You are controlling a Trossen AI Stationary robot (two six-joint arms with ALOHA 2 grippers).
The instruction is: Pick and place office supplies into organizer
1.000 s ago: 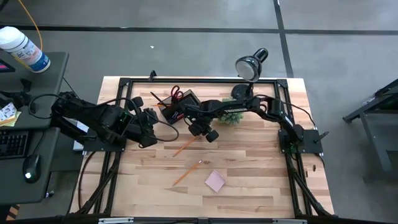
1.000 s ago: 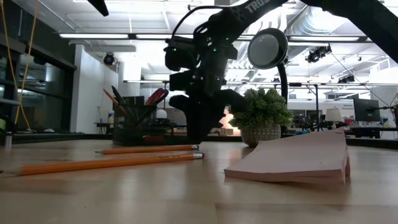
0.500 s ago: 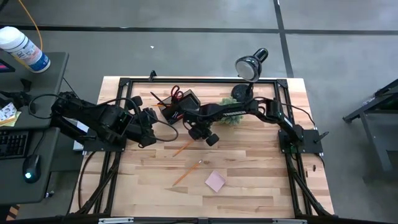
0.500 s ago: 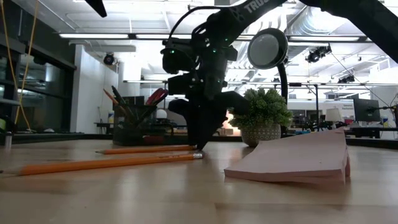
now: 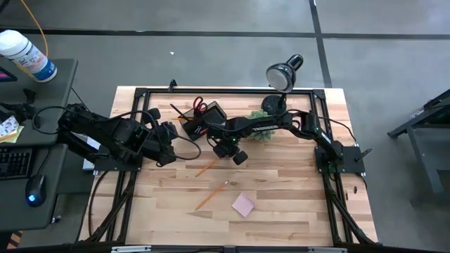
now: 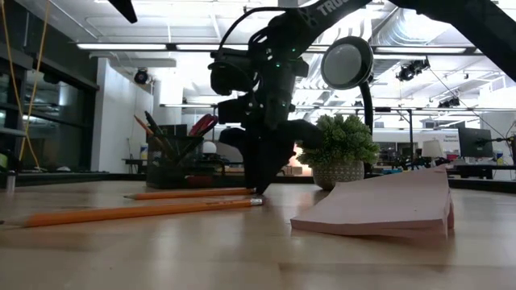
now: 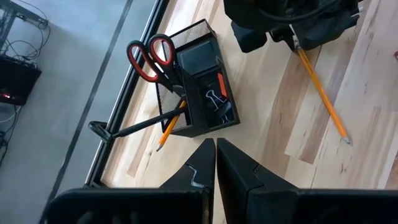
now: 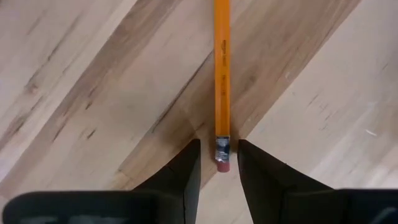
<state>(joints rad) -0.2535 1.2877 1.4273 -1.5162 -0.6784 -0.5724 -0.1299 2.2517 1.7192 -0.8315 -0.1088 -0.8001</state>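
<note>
The worktop [image 5: 281,190] is pale planked wood on grey concrete floor. The mesh organizer [image 5: 204,119] stands at the far edge, holding scissors [image 7: 151,55] and clips. The right gripper [image 8: 218,163], fingers narrowly apart, straddles a pencil's [image 8: 221,74] eraser end on the worktop. The left gripper [image 7: 215,163], fingers closed and empty, waits left. A second pencil [image 5: 211,195], pad [image 5: 243,204], plant [image 6: 343,143] and lamp [image 5: 283,74] stand nearby.

organizer [image 6: 173,165] contents mostly hidden, sticky pad [image 6: 379,205] in full view
</note>
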